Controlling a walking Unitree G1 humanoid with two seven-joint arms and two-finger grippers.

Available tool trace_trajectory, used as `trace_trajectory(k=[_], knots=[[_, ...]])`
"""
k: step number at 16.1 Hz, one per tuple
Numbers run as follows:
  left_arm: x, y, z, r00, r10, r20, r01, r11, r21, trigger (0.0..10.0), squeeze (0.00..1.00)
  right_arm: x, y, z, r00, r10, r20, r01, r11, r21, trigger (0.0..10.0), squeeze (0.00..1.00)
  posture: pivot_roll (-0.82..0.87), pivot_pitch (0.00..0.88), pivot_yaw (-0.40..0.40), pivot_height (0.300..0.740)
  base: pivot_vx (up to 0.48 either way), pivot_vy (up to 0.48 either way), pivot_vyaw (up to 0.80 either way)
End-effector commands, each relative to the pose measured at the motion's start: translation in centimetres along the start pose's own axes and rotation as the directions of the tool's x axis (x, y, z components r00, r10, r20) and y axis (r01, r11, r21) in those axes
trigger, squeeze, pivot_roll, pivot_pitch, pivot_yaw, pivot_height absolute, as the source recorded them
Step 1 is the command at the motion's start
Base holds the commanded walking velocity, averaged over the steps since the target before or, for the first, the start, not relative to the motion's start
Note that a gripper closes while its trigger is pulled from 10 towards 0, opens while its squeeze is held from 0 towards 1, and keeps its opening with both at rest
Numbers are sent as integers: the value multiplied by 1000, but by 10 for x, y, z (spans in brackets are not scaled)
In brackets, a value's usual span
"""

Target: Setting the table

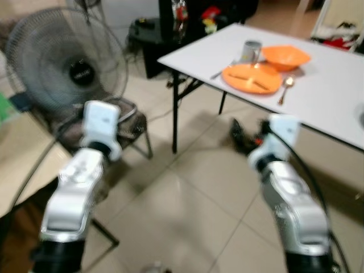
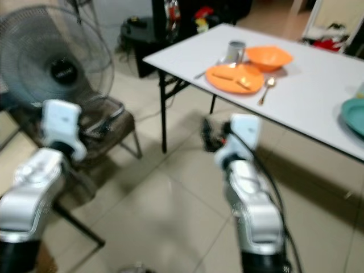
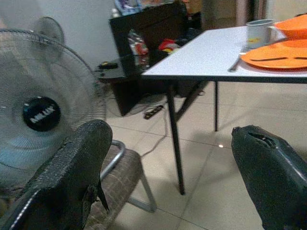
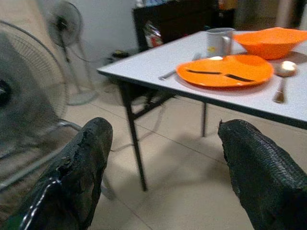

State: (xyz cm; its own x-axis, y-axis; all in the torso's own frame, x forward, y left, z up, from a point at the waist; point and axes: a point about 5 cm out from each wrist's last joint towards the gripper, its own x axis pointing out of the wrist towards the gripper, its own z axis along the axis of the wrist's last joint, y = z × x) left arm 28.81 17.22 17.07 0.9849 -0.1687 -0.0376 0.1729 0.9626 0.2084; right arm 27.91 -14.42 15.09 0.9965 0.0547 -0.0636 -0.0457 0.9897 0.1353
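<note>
A white folding table (image 1: 330, 96) stands ahead to the right. Near its corner lies an orange plate (image 1: 251, 78) with thin dark sticks on it. An orange bowl (image 1: 285, 56) sits behind the plate and a metal cup (image 1: 251, 50) beside the bowl. A spoon (image 1: 285, 88) lies right of the plate, and a fork (image 1: 222, 71) left of it. Both arms are raised over the tiled floor, short of the table. My left gripper (image 3: 168, 139) is open and holds nothing. My right gripper (image 4: 165, 134) is open too, facing the plate (image 4: 224, 70).
A large standing fan (image 1: 68, 62) and a metal-framed chair (image 1: 122, 122) are close on my left. A teal dish (image 2: 354, 114) sits at the table's right edge. A dark cabinet (image 1: 193, 17) with clutter stands behind the table. Tiled floor lies between me and the table.
</note>
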Motion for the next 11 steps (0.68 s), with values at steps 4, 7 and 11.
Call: trace_trajectory(k=[4,7,11], knots=[[-2,7,1,1000,28,4,-28,1000,11,10000,1000,4,11,2,998,58,-1,-58,998,-12,10000,0,115,0,29,740,0,337,0],[-4,7,2,1000,30,2,-30,999,16,10000,1000,6,17,2,994,105,-7,-105,994,-18,10000,0,124,0,24,740,0,339,533],[-5,9,3,999,35,4,-35,999,22,10000,1000,8,21,1,992,127,-12,-127,992,-19,10000,0,132,0,19,740,0,342,800]])
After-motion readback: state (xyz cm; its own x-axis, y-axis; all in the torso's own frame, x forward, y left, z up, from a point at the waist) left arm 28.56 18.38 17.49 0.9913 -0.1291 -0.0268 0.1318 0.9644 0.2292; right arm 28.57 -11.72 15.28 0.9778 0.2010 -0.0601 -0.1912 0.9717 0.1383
